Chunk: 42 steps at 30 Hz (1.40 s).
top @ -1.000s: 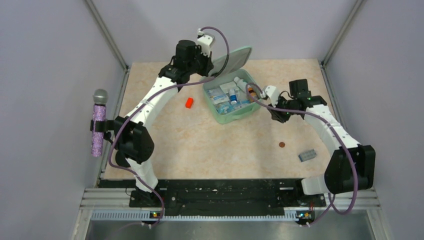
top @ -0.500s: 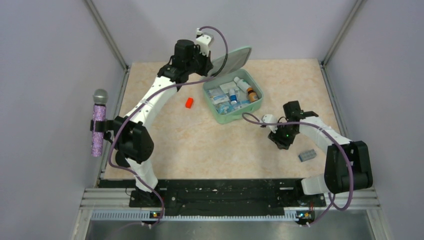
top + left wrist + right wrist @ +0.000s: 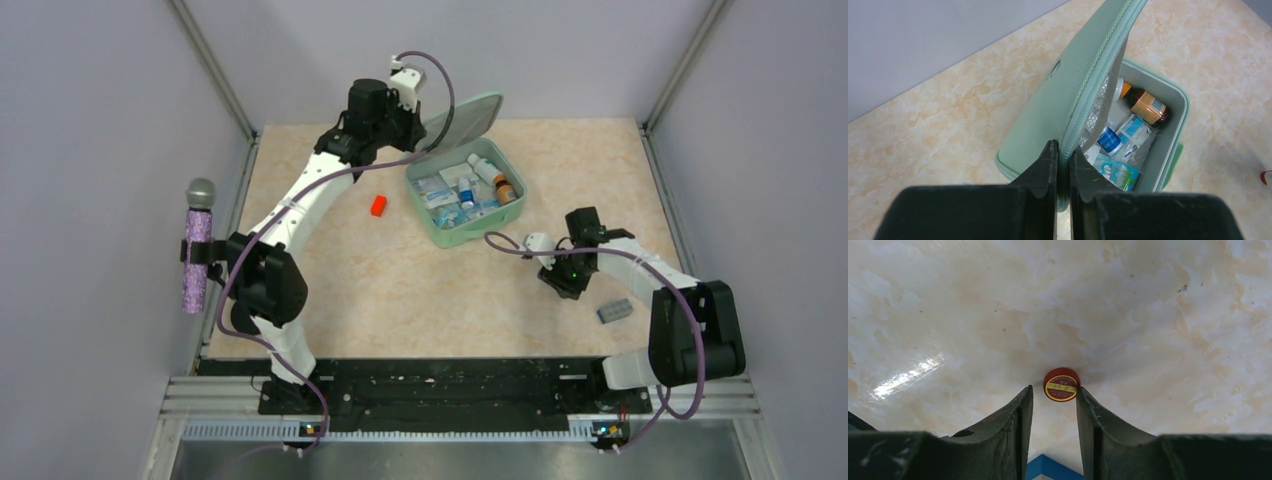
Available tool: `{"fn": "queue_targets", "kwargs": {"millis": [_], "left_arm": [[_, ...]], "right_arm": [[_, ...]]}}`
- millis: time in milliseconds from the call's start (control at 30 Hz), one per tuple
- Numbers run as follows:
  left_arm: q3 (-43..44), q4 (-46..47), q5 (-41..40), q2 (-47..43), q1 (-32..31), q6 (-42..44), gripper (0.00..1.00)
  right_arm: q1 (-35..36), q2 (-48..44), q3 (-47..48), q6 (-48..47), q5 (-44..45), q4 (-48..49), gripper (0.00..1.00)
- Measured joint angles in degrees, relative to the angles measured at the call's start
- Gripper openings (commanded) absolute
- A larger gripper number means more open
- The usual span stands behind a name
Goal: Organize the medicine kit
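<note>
The medicine kit (image 3: 452,232) is a mint-green box standing open at the back of the table. Its lid (image 3: 1073,90) is raised, and my left gripper (image 3: 1062,147) is shut on the lid's zipped edge, holding it up. Inside lie an amber bottle (image 3: 1147,105), a blue-capped bottle (image 3: 1109,140) and several sachets. In the right wrist view a small red round tin (image 3: 1061,385) with a yellow label lies on the table just at my right gripper's (image 3: 1054,390) fingertips. The jaws are open on either side of it, the right finger (image 3: 1087,405) at its rim. From above, the right gripper (image 3: 566,284) hides the tin.
A small orange-red piece (image 3: 378,205) lies left of the kit. A blue-grey block (image 3: 614,311) sits near the right arm, its blue corner (image 3: 1050,469) showing under the right wrist. A purple microphone (image 3: 197,245) hangs off the table's left side.
My right arm has swung from beside the kit down to the near right and lowered over the red tin, its jaws wider apart. The left gripper and lid have not moved.
</note>
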Motion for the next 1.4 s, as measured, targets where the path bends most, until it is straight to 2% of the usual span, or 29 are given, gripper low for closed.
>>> {"fn": "queue_targets", "kwargs": {"millis": [367, 467, 700, 800, 933, 1033, 1200, 1300, 1400], "left_arm": [[0.00, -0.07, 0.00, 0.00, 0.11, 0.00, 0.00], [0.00, -0.04, 0.00, 0.00, 0.11, 0.00, 0.00], [0.00, -0.04, 0.09, 0.00, 0.33, -0.02, 0.00], [0.00, -0.04, 0.22, 0.00, 0.42, 0.00, 0.00], [0.76, -1.01, 0.63, 0.11, 0.66, -0.04, 0.00], [2.62, -2.45, 1.29, 1.01, 1.16, -0.42, 0.00], [4.35, -3.28, 1.81, 1.97, 1.99, -1.64, 0.00], [5.03, -3.69, 2.01, 2.32, 2.25, -3.19, 0.00], [5.99, -3.78, 2.67, 3.13, 2.73, -5.55, 0.00]], "right_arm": [[0.07, 0.66, -1.64, 0.00, 0.76, 1.99, 0.26], [0.11, 0.28, -2.01, -0.02, 1.05, 2.47, 0.18], [0.09, 0.31, -1.62, 0.17, 1.51, 2.73, 0.13], [0.09, 1.27, 2.19, 1.66, 0.07, -0.31, 0.11], [0.24, 1.88, 15.28, 5.99, -7.89, -2.89, 0.10], [1.99, 0.98, 22.49, 11.02, -14.91, 4.81, 0.00], [8.20, 0.02, 22.43, 25.09, -18.64, 29.00, 0.00], [12.33, 5.29, 25.44, 34.56, -17.38, 43.41, 0.00], [15.15, 13.51, 31.69, 42.58, -15.76, 52.70, 0.00]]}}
